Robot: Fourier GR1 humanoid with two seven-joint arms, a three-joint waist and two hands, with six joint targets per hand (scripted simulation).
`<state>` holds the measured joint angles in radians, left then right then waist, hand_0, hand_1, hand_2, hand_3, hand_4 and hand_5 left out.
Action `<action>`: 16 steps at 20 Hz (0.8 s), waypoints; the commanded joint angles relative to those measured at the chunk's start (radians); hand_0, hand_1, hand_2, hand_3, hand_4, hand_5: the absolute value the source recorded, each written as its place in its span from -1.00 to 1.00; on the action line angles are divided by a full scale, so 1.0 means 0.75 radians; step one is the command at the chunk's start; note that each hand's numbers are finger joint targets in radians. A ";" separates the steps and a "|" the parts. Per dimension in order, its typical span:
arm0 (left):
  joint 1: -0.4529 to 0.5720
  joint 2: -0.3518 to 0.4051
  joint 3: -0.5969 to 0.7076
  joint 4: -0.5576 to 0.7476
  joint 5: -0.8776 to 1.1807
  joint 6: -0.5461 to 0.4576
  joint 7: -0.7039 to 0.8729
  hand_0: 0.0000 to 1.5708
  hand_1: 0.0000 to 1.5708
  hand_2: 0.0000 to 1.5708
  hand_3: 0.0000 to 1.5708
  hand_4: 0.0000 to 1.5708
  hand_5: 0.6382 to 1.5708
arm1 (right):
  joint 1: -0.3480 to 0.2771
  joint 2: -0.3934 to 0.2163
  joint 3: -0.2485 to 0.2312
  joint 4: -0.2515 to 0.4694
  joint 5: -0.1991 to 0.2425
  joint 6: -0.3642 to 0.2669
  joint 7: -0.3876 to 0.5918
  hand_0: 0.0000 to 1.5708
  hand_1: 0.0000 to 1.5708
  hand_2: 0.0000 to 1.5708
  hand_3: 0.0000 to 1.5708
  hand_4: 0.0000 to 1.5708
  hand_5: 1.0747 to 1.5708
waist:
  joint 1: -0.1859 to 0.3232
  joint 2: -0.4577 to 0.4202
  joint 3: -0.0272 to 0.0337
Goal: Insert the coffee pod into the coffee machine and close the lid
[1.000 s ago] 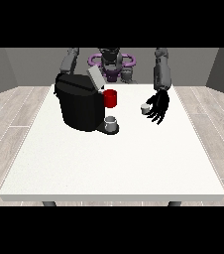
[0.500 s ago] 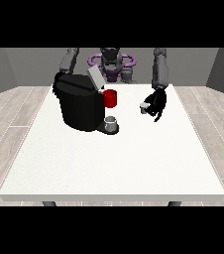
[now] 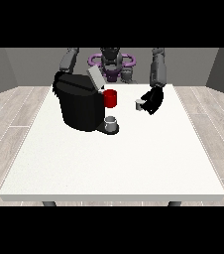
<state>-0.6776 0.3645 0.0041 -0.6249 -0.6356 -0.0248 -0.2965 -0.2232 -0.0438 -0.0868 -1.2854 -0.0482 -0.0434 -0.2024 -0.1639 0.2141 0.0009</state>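
On the white bench [image 3: 114,158] a black coffee machine [image 3: 79,105] stands at about 10 o'clock from the bench's middle. Its grey lid [image 3: 95,78] is up and tilted, so the machine is open. On the machine's front there is a red part [image 3: 111,98], and under it a small grey cup [image 3: 111,122] stands on the machine's base.

The robot hand at the view's right [image 3: 152,100] is at about 1 o'clock from the bench's middle, just above the surface. Its fingers are curled around a small grey coffee pod [image 3: 139,104], which shows at the side of the hand nearest the machine. The pod is near the red part, but apart from it and outside the machine.

The other robot hand, at the view's left, is partly hidden behind the machine; only its arm [image 3: 68,59] and the hand's edge show at 11 o'clock, so I cannot tell how its fingers lie.
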 commanded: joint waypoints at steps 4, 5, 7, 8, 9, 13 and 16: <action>-0.075 -0.035 -0.005 -0.048 0.008 -0.117 0.032 0.93 0.93 0.87 0.71 -0.25 1.00 | -0.061 -0.029 -0.066 0.163 -0.022 -0.007 -0.031 -1.00 -1.00 -1.00 -1.00 -0.64 1.00 | 0.084 -0.076 -0.0008; -0.066 -0.033 0.025 -0.025 0.024 -0.105 0.031 0.92 0.92 0.83 0.66 -0.28 1.00 | 0.041 -0.026 -0.042 0.164 -0.032 0.063 -0.136 -1.00 -1.00 -1.00 -1.00 -0.67 1.00 | 0.034 -0.067 -0.0009; -0.108 0.000 0.055 0.012 0.032 -0.108 -0.018 0.79 0.79 0.75 0.63 -0.23 1.00 | 0.007 0.031 0.031 0.080 0.030 -0.019 -0.063 -1.00 -1.00 -1.00 -1.00 -0.65 1.00 | -0.005 -0.045 -0.0016; -0.056 -0.087 0.014 -0.030 0.020 -0.096 0.050 0.82 0.82 0.78 0.65 -0.22 1.00 | 0.015 -0.002 0.002 0.097 -0.002 -0.004 0.048 -1.00 -1.00 -1.00 -1.00 -0.63 1.00 | 0.033 -0.163 -0.0014; -0.066 -0.158 -0.009 -0.068 0.013 -0.079 0.089 0.81 0.81 0.77 0.64 -0.24 1.00 | 0.032 0.004 -0.008 0.189 0.016 0.005 -0.103 -1.00 -1.00 -1.00 -1.00 -0.64 1.00 | 0.058 -0.139 -0.0008; -0.211 -0.075 0.089 -0.074 0.101 -0.231 0.188 0.52 0.52 0.59 0.65 -0.27 1.00 | 0.025 -0.052 -0.030 0.185 -0.011 0.060 -0.074 -1.00 -1.00 -1.00 -1.00 -0.65 1.00 | 0.026 -0.165 -0.0008; -0.141 -0.086 0.063 -0.092 0.081 -0.233 0.128 0.85 0.85 0.84 0.77 -0.23 1.00 | 0.076 -0.001 0.040 0.125 0.032 0.026 -0.044 -1.00 -1.00 -1.00 -1.00 -0.62 1.00 | 0.021 -0.218 -0.0014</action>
<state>-0.8065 0.2928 0.0406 -0.6902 -0.5825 -0.1798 -0.1814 -0.2045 -0.0639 -0.0967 -1.1478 -0.0433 -0.0185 -0.2590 -0.1303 0.0856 0.0004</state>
